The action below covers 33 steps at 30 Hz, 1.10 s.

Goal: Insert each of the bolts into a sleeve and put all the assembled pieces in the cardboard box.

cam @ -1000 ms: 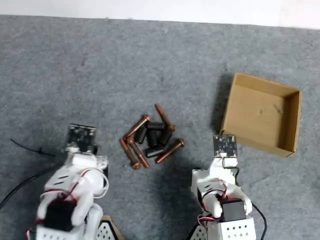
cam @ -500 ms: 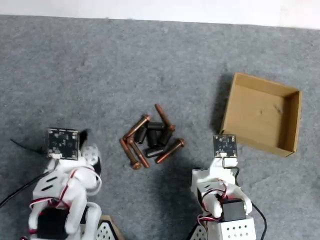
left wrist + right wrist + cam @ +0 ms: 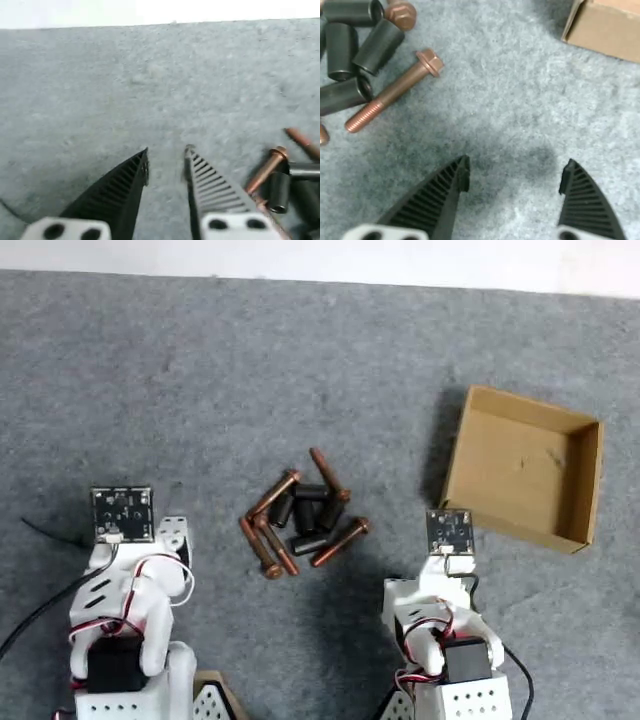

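From above, the cardboard box (image 3: 585, 475) shows its whole bare floor, well apart from the heaped bolts (image 3: 274, 496) and sleeves (image 3: 312, 492). The right wrist view catches one box corner. Near the bolts, the left claw (image 3: 166, 150) is slightly parted and the right claw (image 3: 516, 167) is spread wide.

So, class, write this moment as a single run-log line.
left end effector: open, empty | right end effector: open, empty | bolts, sleeves: loose pile, unassembled | cardboard box: near right arm
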Motion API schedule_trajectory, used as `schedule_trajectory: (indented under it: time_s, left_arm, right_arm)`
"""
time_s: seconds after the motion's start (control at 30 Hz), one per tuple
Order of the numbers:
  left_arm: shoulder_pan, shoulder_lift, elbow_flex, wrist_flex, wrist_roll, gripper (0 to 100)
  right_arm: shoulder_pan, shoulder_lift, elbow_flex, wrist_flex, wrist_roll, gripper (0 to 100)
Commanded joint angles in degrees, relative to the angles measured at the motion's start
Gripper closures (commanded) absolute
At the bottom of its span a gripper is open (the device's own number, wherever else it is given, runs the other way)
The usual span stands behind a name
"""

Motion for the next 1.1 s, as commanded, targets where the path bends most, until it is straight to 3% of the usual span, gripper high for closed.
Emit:
schedule_trajectory:
  time_s: [0.0,0.3,0.43,0.6,0.8,0.97,1.07]
  left_arm:
    - [3.12,8.92,-2.15,-3.60,0.00,86]
    - [5.05,57.45,-15.43,-12.75,0.18,86]
    - [4.97,69.93,-17.98,-17.14,0.18,86]
    - [4.88,72.57,-19.47,-17.32,0.09,86]
    - [-0.48,72.57,-19.65,-17.41,0.18,86]
    - [-2.15,72.57,-19.65,-17.41,0.18,86]
    - [-2.15,72.57,-19.74,-17.14,0.26,86]
  right_arm:
    - [-0.04,-0.48,5.58,0.22,0.00,72.3]
    - [-0.04,-0.48,5.67,0.22,-0.26,72.3]
    - [-0.31,-0.48,5.76,0.22,-0.26,72.3]
    - [-5.32,-0.48,5.58,-0.22,-0.35,72.3]
    - [8.22,-0.48,5.32,-0.66,0.09,72.3]
    - [8.22,-0.48,5.41,-12.79,2.29,72.2]
    - [7.78,-0.48,3.65,-14.55,2.02,72.2]
